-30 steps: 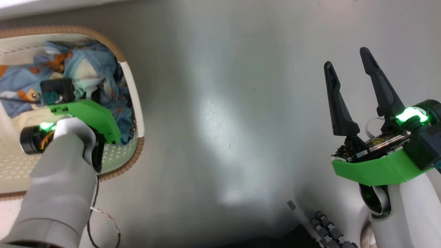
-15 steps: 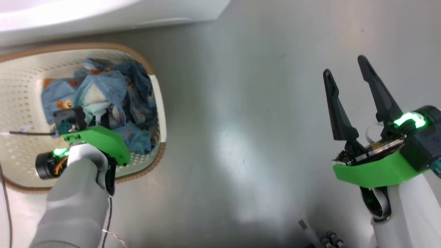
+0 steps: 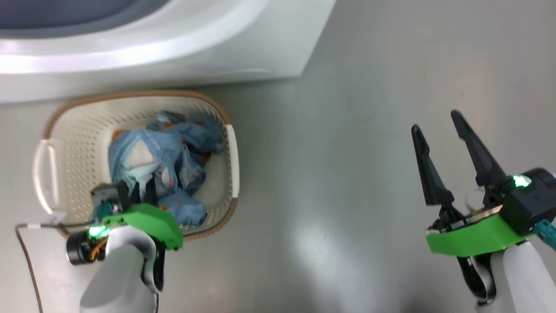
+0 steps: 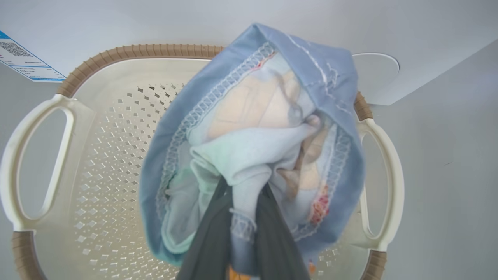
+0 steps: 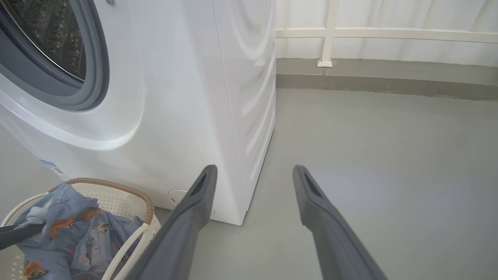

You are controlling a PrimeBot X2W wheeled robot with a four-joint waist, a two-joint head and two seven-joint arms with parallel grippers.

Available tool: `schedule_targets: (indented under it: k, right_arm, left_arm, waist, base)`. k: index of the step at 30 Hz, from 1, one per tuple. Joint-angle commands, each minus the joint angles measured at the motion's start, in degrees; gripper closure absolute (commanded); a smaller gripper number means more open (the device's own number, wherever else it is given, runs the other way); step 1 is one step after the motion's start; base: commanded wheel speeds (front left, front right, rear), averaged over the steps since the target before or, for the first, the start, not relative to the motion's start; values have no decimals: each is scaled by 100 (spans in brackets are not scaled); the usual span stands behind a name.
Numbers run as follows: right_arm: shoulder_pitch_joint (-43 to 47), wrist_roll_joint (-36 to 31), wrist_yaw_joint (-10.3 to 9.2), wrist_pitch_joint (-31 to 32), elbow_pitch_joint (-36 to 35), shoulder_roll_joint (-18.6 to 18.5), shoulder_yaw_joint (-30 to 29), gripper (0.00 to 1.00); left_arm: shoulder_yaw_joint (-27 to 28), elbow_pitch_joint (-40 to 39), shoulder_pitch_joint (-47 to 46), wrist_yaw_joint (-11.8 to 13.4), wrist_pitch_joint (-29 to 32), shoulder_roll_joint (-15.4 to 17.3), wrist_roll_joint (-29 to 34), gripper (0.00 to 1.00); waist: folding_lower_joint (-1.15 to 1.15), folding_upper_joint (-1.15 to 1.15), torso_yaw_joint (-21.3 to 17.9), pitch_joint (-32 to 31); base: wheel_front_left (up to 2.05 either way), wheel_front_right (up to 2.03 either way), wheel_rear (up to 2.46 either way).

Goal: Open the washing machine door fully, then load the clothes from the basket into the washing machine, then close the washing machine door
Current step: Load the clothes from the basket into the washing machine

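Observation:
The cream basket stands on the floor in front of the white washing machine. My left gripper is over it, shut on a fold of the light-blue bear-print clothes. In the left wrist view the bundle of clothes bunches around the dark fingers of the gripper, above the basket's floor. My right gripper hovers open over bare floor to the right. The right wrist view shows that gripper, the open drum mouth, the basket and the clothes. The washing machine door is out of view.
Grey floor stretches between the basket and my right arm. A blue-white label sticker and a round lower cover sit on the machine's front behind the basket. A white railing runs along the far kerb.
The head camera has shifted, bringing the washing machine into view at the top. The clothes have gathered into a tighter bundle at my shut left gripper. My right gripper stays open.

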Motion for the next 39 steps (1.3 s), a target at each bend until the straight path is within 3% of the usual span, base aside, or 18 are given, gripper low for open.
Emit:
schedule_targets:
  k: [1, 25, 39]
  right_arm:
    - [267, -65, 9, -26, -77, -18, 100, 0]
    - [1248, -89, 9, 138, 467, 252, 265, 0]
    - [1768, -150, 9, 369, 211, 386, 270, 0]
  left_arm:
    - [223, -215, 329, 36, -70, 134, 101, 100]
    - [782, -2458, 2379, 28, -71, 212, 1224, 100]
    - [752, -3621, 3104, 80, 27, 551, 1381, 100]
  waist:
    - [0, 0, 255, -501]
    - [0, 0, 408, -2799]
    - [0, 0, 468, -3499]
  base:
    - [0, 0, 0]
    - [0, 0, 0]
    - [0, 0, 0]
